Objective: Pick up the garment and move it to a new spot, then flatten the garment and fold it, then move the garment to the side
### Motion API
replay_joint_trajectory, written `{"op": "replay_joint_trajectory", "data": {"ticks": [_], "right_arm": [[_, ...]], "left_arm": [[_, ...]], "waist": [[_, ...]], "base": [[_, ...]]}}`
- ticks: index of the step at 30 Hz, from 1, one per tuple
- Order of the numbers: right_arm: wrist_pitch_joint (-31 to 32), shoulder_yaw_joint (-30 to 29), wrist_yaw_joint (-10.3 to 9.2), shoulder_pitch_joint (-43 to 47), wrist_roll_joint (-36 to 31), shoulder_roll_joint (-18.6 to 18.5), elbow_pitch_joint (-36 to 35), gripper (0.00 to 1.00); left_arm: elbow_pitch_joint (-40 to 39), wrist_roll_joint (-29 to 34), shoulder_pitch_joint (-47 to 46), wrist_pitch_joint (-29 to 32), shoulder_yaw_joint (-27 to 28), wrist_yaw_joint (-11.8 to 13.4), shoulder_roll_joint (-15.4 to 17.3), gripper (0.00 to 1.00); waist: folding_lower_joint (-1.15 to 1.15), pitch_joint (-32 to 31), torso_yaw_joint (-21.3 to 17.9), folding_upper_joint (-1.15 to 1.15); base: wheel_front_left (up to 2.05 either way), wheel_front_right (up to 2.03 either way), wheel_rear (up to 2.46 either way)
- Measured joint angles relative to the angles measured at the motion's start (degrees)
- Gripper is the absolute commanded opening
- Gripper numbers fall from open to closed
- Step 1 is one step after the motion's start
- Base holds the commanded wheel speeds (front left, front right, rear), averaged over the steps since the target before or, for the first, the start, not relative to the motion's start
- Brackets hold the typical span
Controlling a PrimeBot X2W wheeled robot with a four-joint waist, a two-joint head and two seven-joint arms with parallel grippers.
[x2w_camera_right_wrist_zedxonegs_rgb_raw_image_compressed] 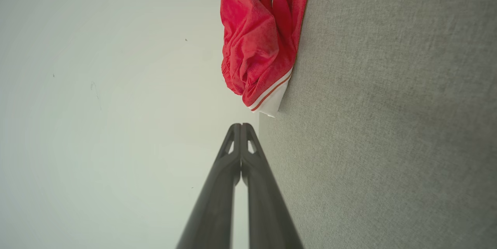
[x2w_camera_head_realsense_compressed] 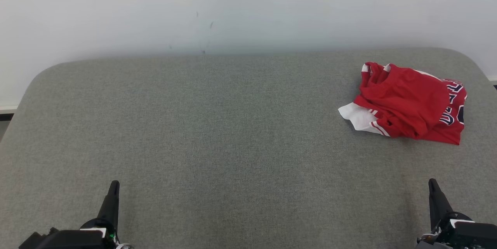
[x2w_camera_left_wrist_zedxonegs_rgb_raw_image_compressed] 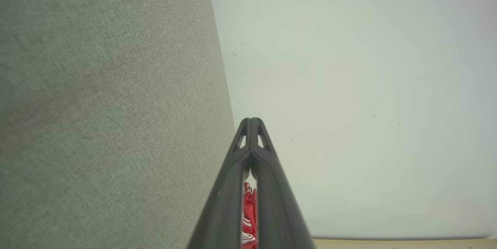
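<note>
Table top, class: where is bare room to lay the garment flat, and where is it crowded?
Bare: the whole middle and left of the table, from the wall to the near edge. Crowded: the far right, where the red garment lies.

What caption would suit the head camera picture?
Crumpled red garment at the far right of the grey table; left gripper and right gripper rest empty in front.

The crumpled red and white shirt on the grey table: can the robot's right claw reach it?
Probably yes. The crumpled red and white shirt lies ahead of the right claw on the same side, with bare grey fabric table between them. The claw is shut, so it must open first.
</note>
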Motion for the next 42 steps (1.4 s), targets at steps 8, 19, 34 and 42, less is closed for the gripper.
{"op": "replay_joint_trajectory", "data": {"ticks": [8,19,34,42], "right_arm": [[0.0,0.0,0.00,0.0,0.1,0.0,0.0,0.00],[0.0,0.0,0.00,0.0,0.1,0.0,0.0,0.00],[0.0,0.0,0.00,0.0,0.1,0.0,0.0,0.00],[0.0,0.0,0.00,0.0,0.1,0.0,0.0,0.00]], "left_arm": [[0.0,0.0,0.0,0.0,0.0,0.0,0.0,0.00],[0.0,0.0,0.0,0.0,0.0,0.0,0.0,0.00],[0.0,0.0,0.0,0.0,0.0,0.0,0.0,0.00],[0.0,0.0,0.0,0.0,0.0,0.0,0.0,0.00]], "waist": [[0.00,0.0,0.0,0.00],[0.00,0.0,0.0,0.00],[0.00,0.0,0.0,0.00],[0.00,0.0,0.0,0.00]], "base": [[0.00,0.00,0.00],[0.00,0.00,0.00],[0.00,0.00,0.00],[0.00,0.00,0.00]]}}
